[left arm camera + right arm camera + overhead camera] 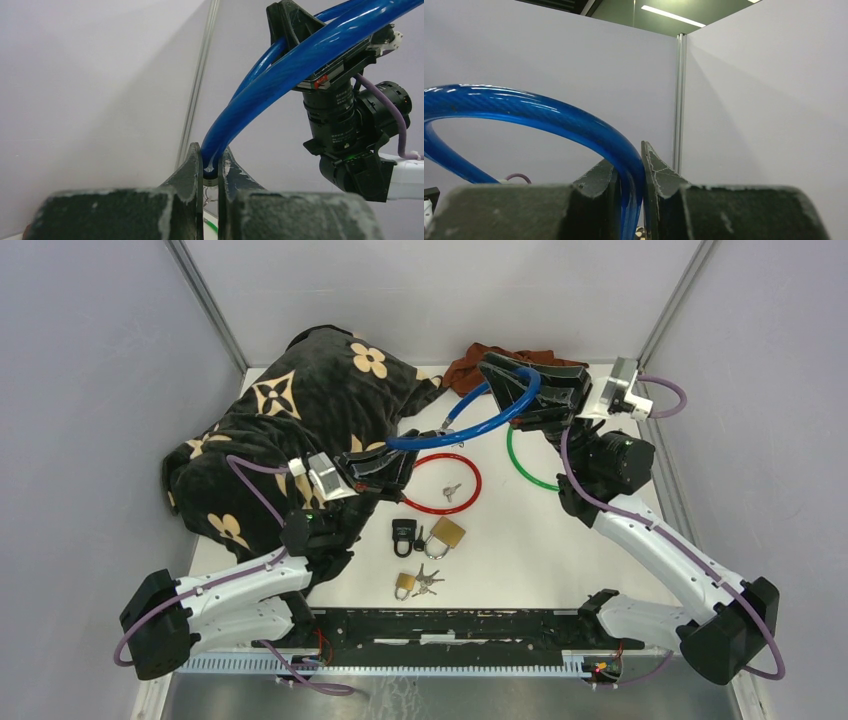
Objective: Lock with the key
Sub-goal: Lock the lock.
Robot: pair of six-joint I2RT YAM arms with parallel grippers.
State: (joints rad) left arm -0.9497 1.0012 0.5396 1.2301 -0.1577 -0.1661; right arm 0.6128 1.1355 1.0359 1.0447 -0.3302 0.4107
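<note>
My right end effector (503, 373) clamps the blue cable lock (480, 428), raised over the counter's (530, 540) far side. The left end effector (405, 462) pinches the same cable. I'd twist slowly, holding the cable steady.

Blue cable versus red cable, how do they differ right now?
The blue cable is lifted off the table, pinched by the left gripper and the right gripper; the red cable lies flat, untouched. The blue cable is stretched into a long arc, the red cable a round loop around a key. Both are glossy coated cables.
</note>
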